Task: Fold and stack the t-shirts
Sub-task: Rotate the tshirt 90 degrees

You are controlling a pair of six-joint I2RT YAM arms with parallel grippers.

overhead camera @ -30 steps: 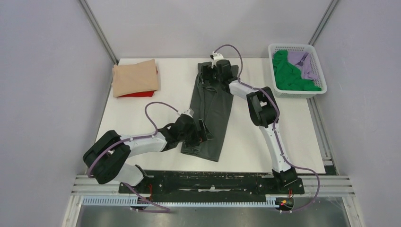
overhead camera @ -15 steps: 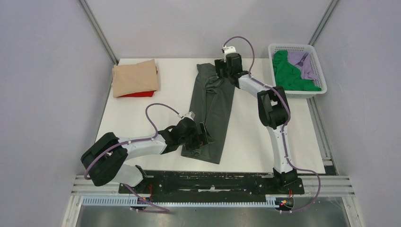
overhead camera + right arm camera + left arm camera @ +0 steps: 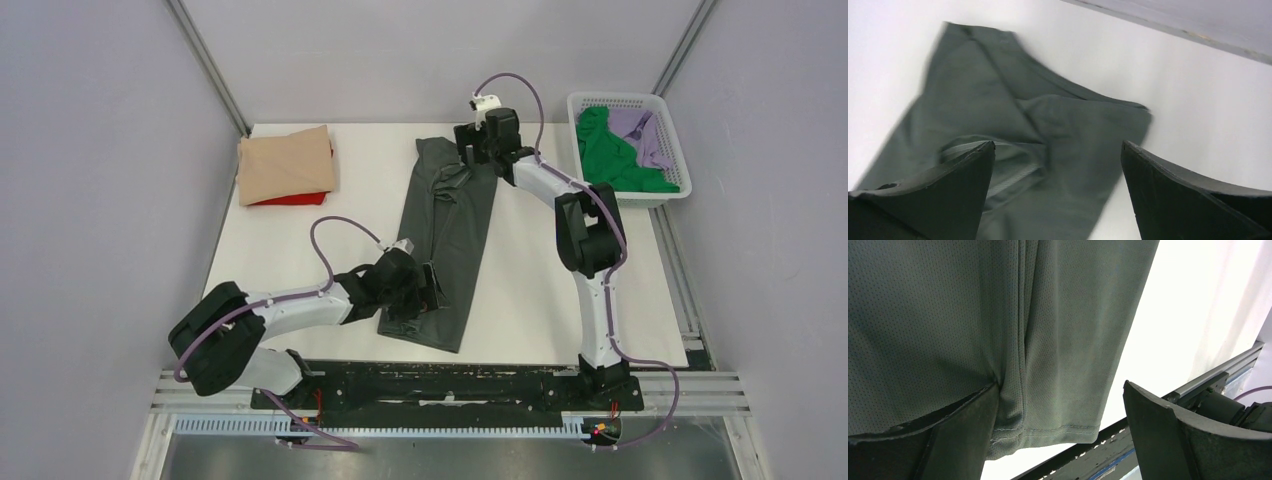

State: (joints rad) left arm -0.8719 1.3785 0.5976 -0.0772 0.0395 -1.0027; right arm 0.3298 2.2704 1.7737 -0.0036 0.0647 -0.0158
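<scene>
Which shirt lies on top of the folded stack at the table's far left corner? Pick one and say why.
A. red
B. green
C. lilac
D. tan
D: the tan shirt lies on top of the stack, and only an edge of the red shirt shows beneath it.

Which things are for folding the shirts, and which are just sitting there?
For the job: grey shirt, tan shirt, red shirt, green shirt, lilac shirt.
Just there: basket, table.
</scene>
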